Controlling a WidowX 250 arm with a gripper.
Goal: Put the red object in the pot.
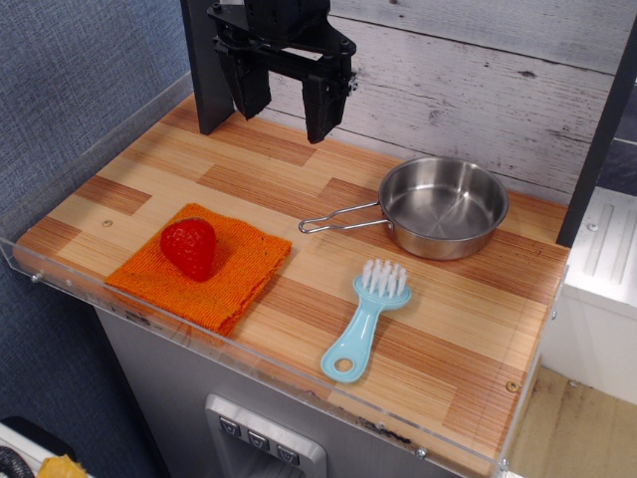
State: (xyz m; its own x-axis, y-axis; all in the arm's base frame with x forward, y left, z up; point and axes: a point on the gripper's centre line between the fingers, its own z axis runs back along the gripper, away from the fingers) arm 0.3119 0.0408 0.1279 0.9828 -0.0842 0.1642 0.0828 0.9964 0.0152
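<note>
The gripper [287,100] hangs high to the left of the pot [443,206], fingers spread and empty. The pot, shiny round steel, sits hollow side up, its wire handle toward the orange knitted cloth [204,266]. There rests the red object [189,247], a glossy dimpled strawberry, well apart from the pot.

tool [287,108]: matte black | two blocky tapered fingers | boxy black housing above

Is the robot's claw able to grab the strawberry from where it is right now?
Probably yes. The strawberry sits in the open on the orange cloth, with nothing over or against it. The gripper hangs open above the back of the table, and no object lies between them.
</note>
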